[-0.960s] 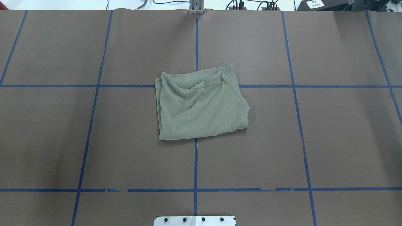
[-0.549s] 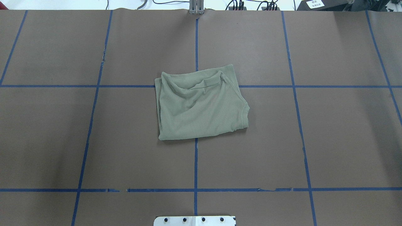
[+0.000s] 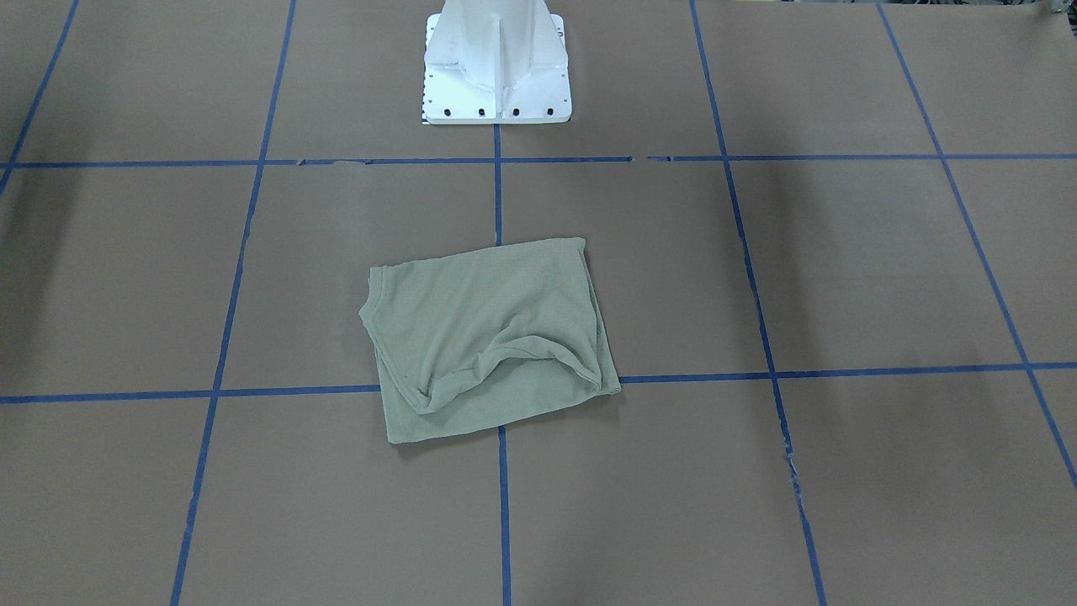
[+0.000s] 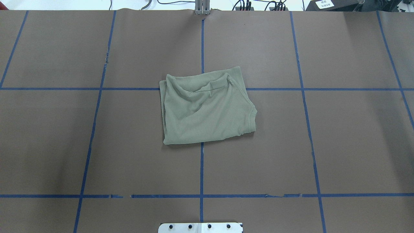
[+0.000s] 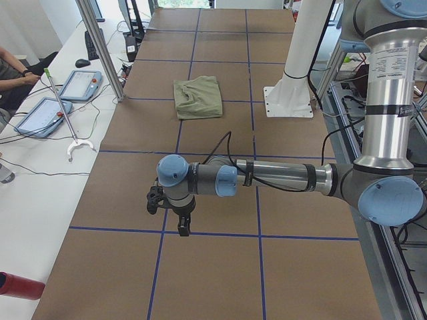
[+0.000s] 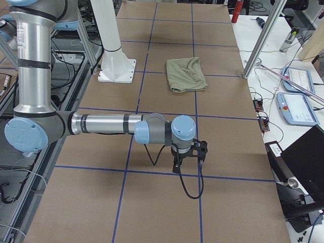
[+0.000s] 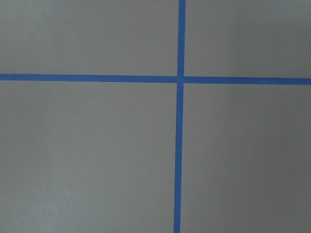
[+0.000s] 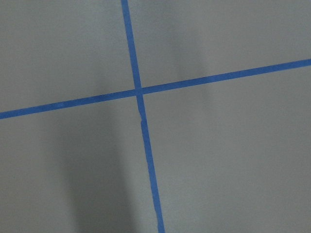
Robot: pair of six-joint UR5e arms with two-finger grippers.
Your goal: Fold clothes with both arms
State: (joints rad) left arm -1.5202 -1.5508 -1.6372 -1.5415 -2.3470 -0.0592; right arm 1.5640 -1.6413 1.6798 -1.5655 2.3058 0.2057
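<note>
— Where is the shirt?
— The sage-green shirt point(image 4: 207, 108) lies folded in a rough rectangle at the middle of the brown table point(image 4: 323, 145), over a crossing of blue tape lines point(image 4: 201, 168), out in front of the white pedestal point(image 3: 496, 63)
— And the grippers?
— The left gripper point(image 5: 181, 225) hangs over one end of the table and the right gripper point(image 6: 187, 163) over the other, both well apart from the shirt. Neither visibly holds anything, and I cannot tell how far their fingers are parted
— Any writing?
— A white label point(image 4: 326, 4) past the far edge, too small to read
</note>
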